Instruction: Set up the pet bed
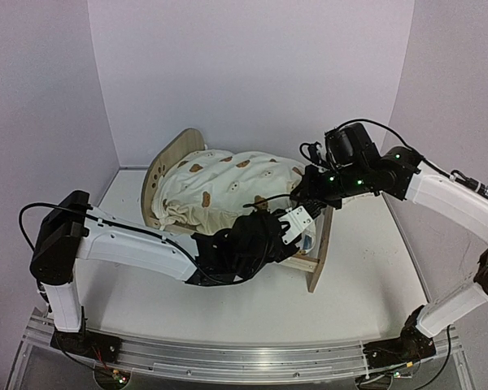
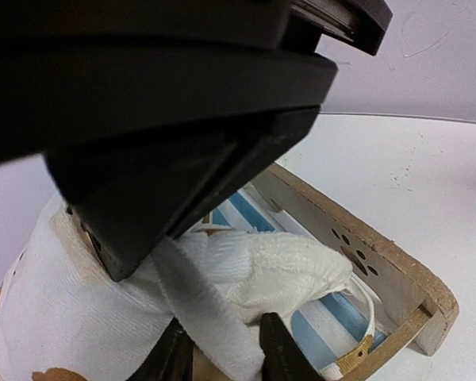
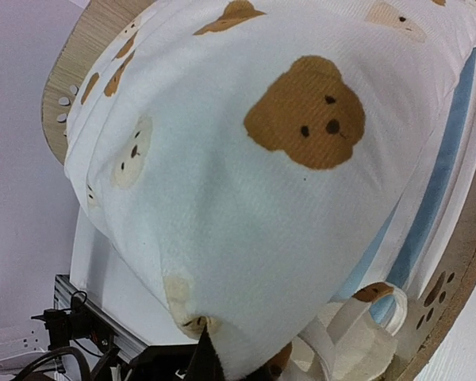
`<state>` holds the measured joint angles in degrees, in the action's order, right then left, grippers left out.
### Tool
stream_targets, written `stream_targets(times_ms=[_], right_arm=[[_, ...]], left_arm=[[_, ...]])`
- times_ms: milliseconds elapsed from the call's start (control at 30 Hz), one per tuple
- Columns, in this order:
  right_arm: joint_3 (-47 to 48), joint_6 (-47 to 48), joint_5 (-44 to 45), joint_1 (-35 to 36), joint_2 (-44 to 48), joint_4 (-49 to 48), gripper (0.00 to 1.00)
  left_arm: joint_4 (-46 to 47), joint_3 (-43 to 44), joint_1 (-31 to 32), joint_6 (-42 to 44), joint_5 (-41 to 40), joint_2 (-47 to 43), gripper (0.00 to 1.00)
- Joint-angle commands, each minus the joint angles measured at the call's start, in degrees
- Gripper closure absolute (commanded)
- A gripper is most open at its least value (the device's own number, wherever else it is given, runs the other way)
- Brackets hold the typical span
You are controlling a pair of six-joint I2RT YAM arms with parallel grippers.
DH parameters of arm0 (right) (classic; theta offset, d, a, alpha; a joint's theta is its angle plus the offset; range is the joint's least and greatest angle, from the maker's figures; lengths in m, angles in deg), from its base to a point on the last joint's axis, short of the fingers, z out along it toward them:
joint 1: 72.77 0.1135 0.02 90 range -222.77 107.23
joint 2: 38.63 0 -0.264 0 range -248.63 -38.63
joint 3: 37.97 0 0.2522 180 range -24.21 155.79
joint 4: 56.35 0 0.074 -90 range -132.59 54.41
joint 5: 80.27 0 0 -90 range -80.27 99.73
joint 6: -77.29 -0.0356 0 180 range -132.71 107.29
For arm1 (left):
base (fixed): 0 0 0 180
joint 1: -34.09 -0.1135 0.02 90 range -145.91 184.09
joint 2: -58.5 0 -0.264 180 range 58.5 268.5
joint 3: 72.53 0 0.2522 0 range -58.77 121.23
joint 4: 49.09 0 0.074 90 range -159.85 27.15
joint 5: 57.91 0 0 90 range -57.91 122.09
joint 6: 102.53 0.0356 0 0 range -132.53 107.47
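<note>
The left gripper (image 2: 222,359) is closing its part-open fingers around a white strap of the bear-print cushion (image 1: 228,175), at the near-right end of the pet bed (image 1: 319,253). The right gripper (image 1: 303,192) sits against the cushion at that same end; its grip cannot be told. The bed stands mid-way on the table (image 1: 374,268), its long axis running from far left to near right, with the cushion heaped on it
</note>
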<state>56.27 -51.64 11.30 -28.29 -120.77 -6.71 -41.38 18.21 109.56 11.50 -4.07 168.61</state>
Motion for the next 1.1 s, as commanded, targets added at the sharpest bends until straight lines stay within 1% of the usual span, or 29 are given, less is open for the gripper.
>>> stream_targets(times_ms=[0, 33, 100, 167, 200, 300, 367, 467, 533, 633, 667, 733, 800, 867, 967, 1067], right_arm=[[-0.8, 0.4, -0.8, 0.6, 3.7, -1.8, 1.00], [-1.0, 0.4, -0.7, 0.5, 4.0, -1.8, 1.00], [-1.3, 0.4, -0.7, 0.6, 4.2, -1.8, 1.00], [-1.6, 0.5, -0.7, 0.6, 4.6, -1.7, 0.95], [-1.7, 0.8, -0.6, 0.6, 4.8, -1.7, 0.87], [-2.4, 2.6, 0.5, 0.6, 6.1, -1.6, 0.53], [-3.1, 4.6, 2.4, 0.6, 7.9, -1.4, 0.41], [-3.4, 9.0, 4.8, 0.5, 11.0, 0.8, 0.33], [-3.6, 11.2, 7.4, 0.6, 13.0, 2.9, 0.30], [-7.3, 14.6, 12.0, 0.6, 17.0, 4.1, 0.30], [-9.4, 16.1, 13.2, 0.6, 18.0, 4.2, 0.31], [-13.1, 19.1, 15.8, 0.6, 20.3, 3.9, 0.36], [-16.2, 22.5, 15.5, 0.6, 20.8, 3.2, 0.39], [-17.8, 25.9, 12.5, 0.5, 20.0, 2.4, 0.39], [-17.3, 27.8, 9.7, 0.6, 16.6, 1.7, 0.36], [-16.0, 28.6, 9.5, 0.6, 12.9, 1.2, 0.32]], left_arm=[[6.5, 3.2, -0.4, 0.0, -3.9, 0.2, 0.82], [6.5, 3.0, -0.4, 0.1, -3.9, 0.1, 0.87], [6.6, 2.6, -0.5, 0.0, -3.9, -0.1, 0.94], [6.6, 2.2, -0.4, -0.1, -4.1, -0.3, 0.99], [6.4, 2.0, -0.5, -0.2, -4.1, -0.6, 1.00], [5.6, 1.0, -0.4, -0.9, -4.2, -1.8, 1.00], [5.3, 0.1, -0.4, -1.3, -4.7, -3.0, 1.00], [4.7, -0.9, -0.5, -1.5, -5.6, -4.5, 1.00], [4.2, -1.2, -0.5, -1.4, -6.1, -5.2, 1.00], [3.3, -1.4, -0.6, -1.3, -6.7, -6.3, 1.00], [3.1, -1.5, -0.6, -1.3, -6.7, -6.6, 1.00], [2.6, -1.6, -0.6, -1.6, -6.6, -7.2, 1.00], [2.3, -1.7, -0.7, -1.8, -6.5, -7.5, 1.00], [2.2, -1.7, -0.7, -1.8, -6.4, -7.5, 1.00], [2.2, -1.6, -0.8, -1.8, -6.4, -7.5, 1.00], [2.2, -1.6, -0.8, -2.0, -6.8, -7.6, 1.00]])
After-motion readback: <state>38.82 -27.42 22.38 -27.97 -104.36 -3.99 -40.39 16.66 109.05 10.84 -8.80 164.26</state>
